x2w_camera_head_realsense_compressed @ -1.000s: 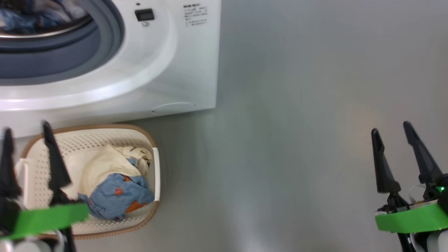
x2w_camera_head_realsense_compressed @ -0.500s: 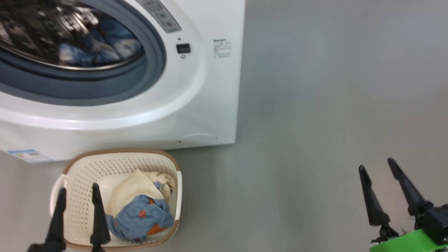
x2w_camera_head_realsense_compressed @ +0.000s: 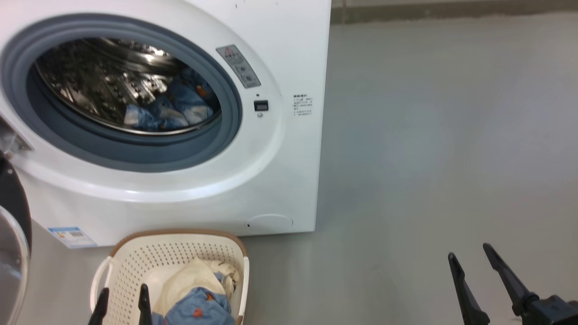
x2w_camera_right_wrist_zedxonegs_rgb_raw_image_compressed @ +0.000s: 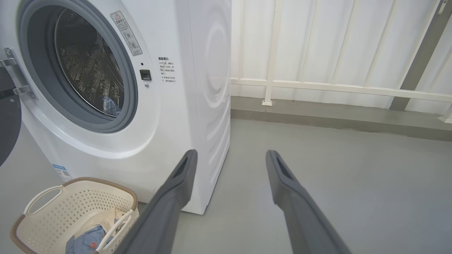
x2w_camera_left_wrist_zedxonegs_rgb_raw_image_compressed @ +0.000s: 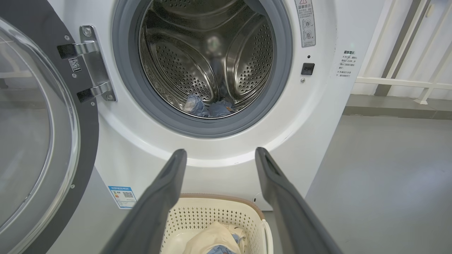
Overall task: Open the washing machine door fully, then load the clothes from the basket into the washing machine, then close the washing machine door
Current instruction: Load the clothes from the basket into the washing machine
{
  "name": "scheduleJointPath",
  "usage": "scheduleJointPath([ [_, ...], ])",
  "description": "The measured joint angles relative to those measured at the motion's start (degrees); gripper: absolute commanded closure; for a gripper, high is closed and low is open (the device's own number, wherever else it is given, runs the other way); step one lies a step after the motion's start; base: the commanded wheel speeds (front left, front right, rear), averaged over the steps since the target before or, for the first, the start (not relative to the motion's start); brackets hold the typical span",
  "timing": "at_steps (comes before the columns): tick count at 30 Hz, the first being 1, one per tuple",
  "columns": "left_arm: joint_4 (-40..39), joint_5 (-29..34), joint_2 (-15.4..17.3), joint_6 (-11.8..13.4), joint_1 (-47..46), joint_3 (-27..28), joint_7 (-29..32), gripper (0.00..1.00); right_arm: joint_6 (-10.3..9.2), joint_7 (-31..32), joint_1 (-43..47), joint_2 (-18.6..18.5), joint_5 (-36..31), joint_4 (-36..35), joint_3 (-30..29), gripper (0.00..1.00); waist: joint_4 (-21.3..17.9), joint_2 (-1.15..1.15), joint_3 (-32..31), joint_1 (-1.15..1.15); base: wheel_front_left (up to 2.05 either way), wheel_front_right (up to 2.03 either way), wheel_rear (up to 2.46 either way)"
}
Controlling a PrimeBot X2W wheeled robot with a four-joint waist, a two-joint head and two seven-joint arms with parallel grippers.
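Note:
The white washing machine stands at the left with its door swung open to the left on its hinge. Blue clothes lie in the steel drum. The cream basket sits on the floor against the machine's front, holding a cream piece and a blue printed garment. My left gripper hangs open over the basket's left half, its fingers pointing at the machine's front. My right gripper is open and empty over bare floor, far right of the basket.
Grey floor stretches to the right of the machine. A white railing on a low kerb runs behind it. The open door juts out at the left, beside the basket.
The head camera has tilted up, so the machine's opening now shows in full and both grippers sit lower in the picture. Both grippers have stayed open.

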Motion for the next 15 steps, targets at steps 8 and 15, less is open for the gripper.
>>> scheduleJointPath([
  [8, 0.91, 0.00, -0.01, -1.08, 1.67, -0.55, 0.00, 0.00, 0.00, 0.00, 2.15, 0.51, -0.34, 0.00, 0.02, 0.00, -0.15, 0.00, -4.43, 0.00, 0.00, 0.00, 0.00],
  [15, 1.49, 0.00, -0.01, -1.62, 1.68, -0.82, 0.00, 0.00, 0.00, 0.00, 2.67, 1.41, -0.35, -0.07, -0.02, 0.00, -0.43, 0.00, -5.07, 0.00, 0.00, 0.00, 0.00],
])
